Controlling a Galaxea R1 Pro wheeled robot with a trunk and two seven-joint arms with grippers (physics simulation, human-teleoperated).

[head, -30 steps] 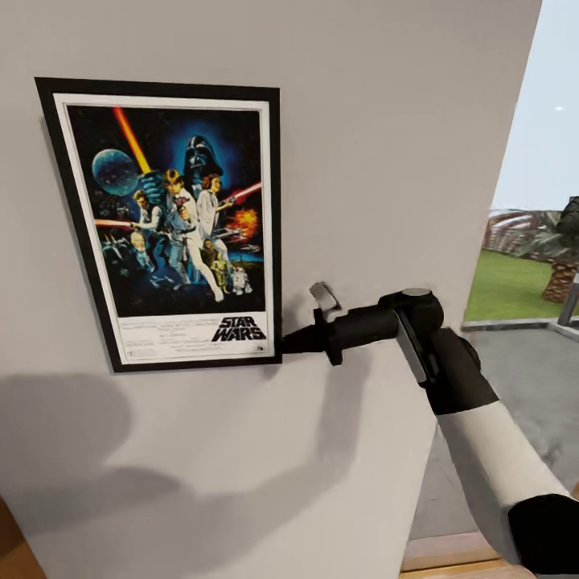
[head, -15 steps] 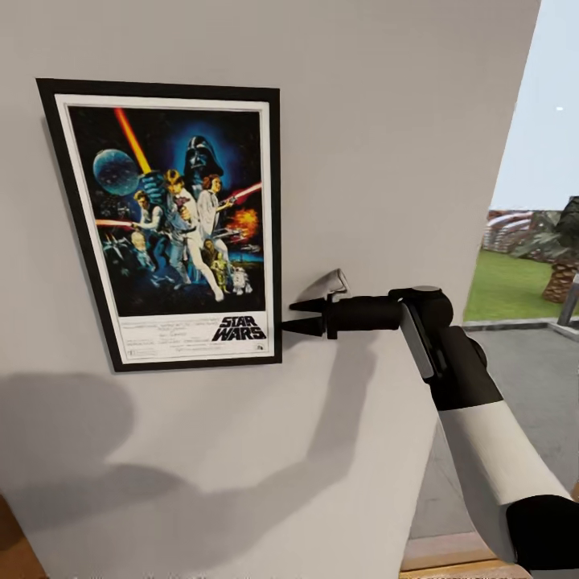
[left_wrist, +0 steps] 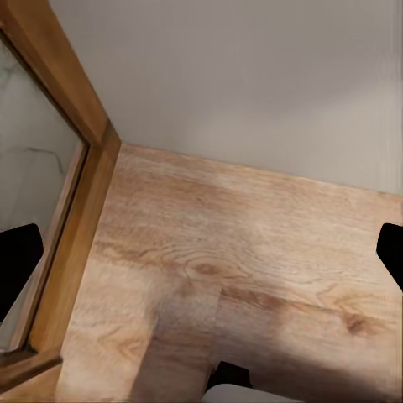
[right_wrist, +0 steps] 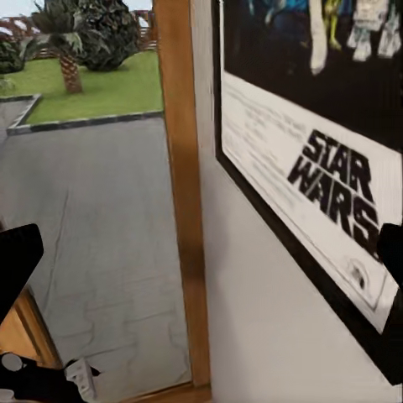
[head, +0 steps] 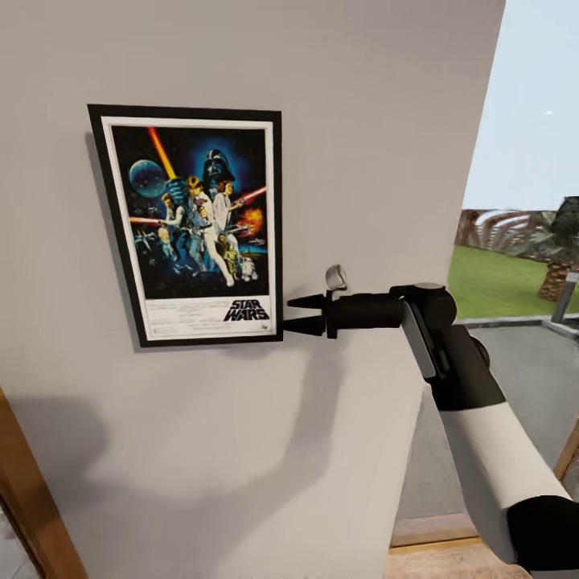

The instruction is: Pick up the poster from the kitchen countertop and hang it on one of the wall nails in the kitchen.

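Well, the poster (head: pixel 193 225) hangs flat against a plain pale grey wall (head: pixel 362 121), upright, its thin black frame casting a narrow shadow along its left side and under its lower edge. The white border, the colourful figures on dark blue and the "STAR WARS" logo at the bottom all read clearly. No nail can be made out on the wall.

The right gripper (head: pixel 305 314) reaches in sideways from the right, its two dark pointed fingers spread apart with nothing between them, their tips just beside the frame's lower right corner; whether they touch it is hard to say. From the right wrist view the poster's lower corner (right_wrist: pixel 336 176) is close up, with a wooden door post (right_wrist: pixel 180 193) standing along the wall's end.

The arm's soft shadow falls across the wall below the poster. At the wall's right end the room opens onto a grey paved area (head: pixel 523 378), a green lawn (head: pixel 498 285) and palm-like plants under pale sky.

In the left wrist view, the left gripper's dark fingertips (left_wrist: pixel 17 269) sit at the far edges, wide apart and empty, over a light wood plank floor (left_wrist: pixel 243 269) that meets the grey wall and a wooden frame (left_wrist: pixel 75 218).
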